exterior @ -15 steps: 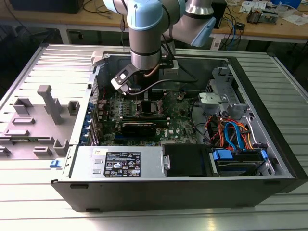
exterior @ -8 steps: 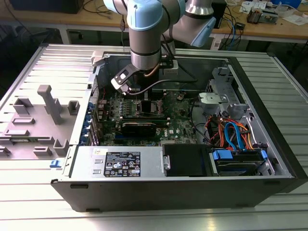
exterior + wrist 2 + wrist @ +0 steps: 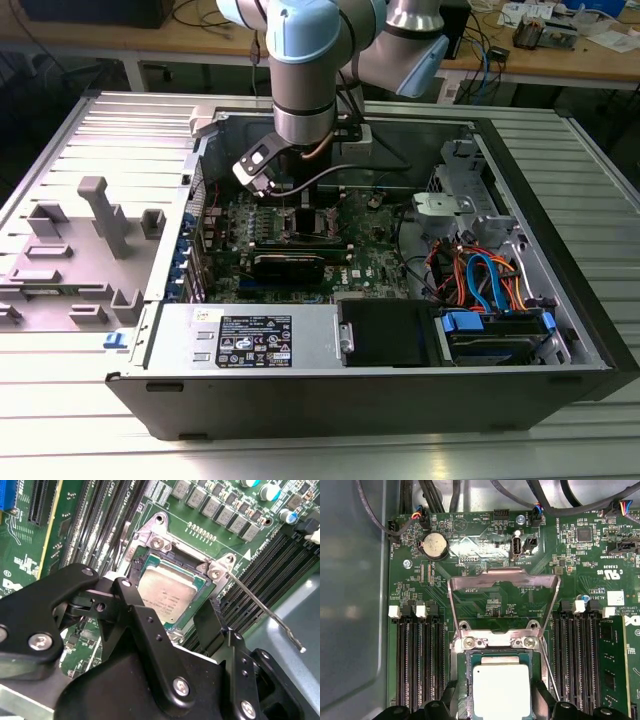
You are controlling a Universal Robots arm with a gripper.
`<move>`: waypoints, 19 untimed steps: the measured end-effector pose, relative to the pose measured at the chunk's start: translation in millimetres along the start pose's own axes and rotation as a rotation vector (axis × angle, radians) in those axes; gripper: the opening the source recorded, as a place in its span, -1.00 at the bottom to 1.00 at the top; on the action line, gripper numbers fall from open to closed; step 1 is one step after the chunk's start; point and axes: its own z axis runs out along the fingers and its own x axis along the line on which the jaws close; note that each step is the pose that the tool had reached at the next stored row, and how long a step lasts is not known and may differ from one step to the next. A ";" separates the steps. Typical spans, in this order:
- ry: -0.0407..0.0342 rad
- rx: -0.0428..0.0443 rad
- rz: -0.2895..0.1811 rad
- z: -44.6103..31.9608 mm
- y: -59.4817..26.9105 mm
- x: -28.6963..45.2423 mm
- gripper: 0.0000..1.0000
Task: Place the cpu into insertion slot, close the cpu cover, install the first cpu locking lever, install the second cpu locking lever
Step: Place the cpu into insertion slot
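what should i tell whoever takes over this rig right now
State now:
The gripper is open, straddling the cpu and holding nothing.
The cpu lies flat in the insertion slot.
The cpu cover is swung back, open.
One locking lever sticks out unlatched.
Done: cpu placed.
Left: close the cover and latch both levers.

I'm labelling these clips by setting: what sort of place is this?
Probably a robotics lab or electronics workshop: an open black desktop computer case lies on a ribbed aluminium table, a pale blue-and-grey robot arm reaches into it, and wooden workbenches strewn with cables stand behind.
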 end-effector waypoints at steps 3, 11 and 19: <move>0.0000 0.0001 0.000 0.2 0.1 0.3 0.36; 0.0021 0.0000 0.000 0.4 0.0 3.4 0.36; -0.0021 0.0001 0.005 0.6 0.7 1.7 0.36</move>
